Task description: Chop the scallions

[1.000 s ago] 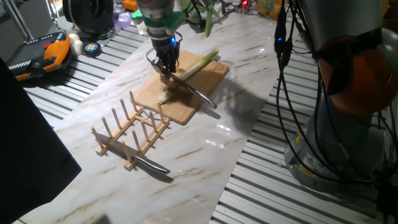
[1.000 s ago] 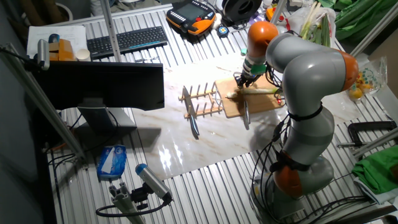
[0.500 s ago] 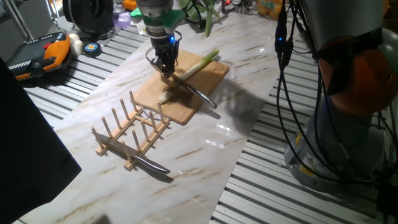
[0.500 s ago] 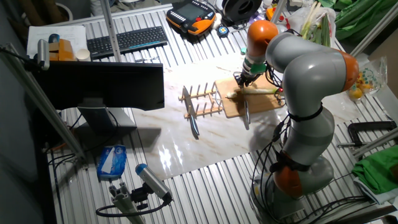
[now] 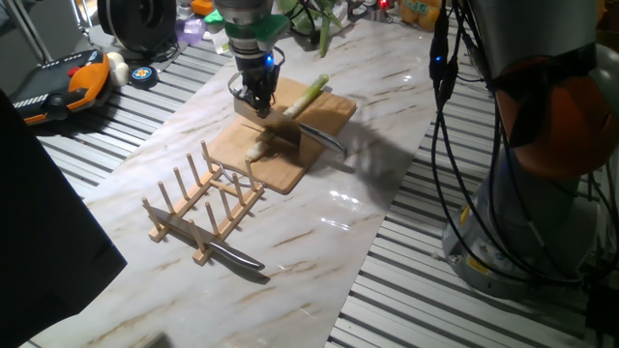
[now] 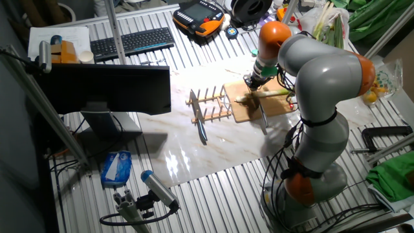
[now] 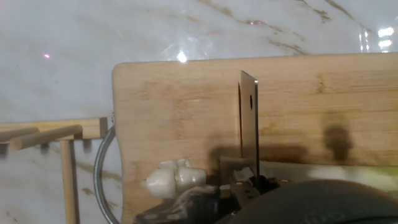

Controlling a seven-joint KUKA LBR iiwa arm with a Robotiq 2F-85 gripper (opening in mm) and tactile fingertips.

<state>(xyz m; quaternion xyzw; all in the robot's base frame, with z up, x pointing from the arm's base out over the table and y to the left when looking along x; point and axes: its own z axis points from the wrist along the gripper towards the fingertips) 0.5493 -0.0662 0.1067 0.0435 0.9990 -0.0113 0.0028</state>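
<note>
The scallion (image 5: 290, 108) is a slim white-to-pale-green stalk lying diagonally on the wooden cutting board (image 5: 290, 162). Its white root end (image 7: 173, 180) points toward the rack. My gripper (image 5: 256, 100) hangs over the stalk's lower half, shut on a knife blade. The knife handle (image 5: 324, 138) juts out to the right, above the board. In the hand view the blade (image 7: 249, 124) runs edge-on across the board (image 7: 174, 112), and the stalk (image 7: 323, 173) crosses beneath it. In the other fixed view my gripper (image 6: 253, 80) holds the knife (image 6: 263, 118) over the scallion (image 6: 268, 94).
A wooden peg rack (image 5: 205, 205) stands just in front of the board, with a second knife (image 5: 235, 257) lying beside it. The rack also shows in the hand view (image 7: 43, 134). The robot base (image 5: 542, 193) and cables stand at the right. Clutter lines the table's back edge.
The knife blade has risen slightly, still over the board. My gripper has risen slightly, and the scallion's green end has shifted a little.
</note>
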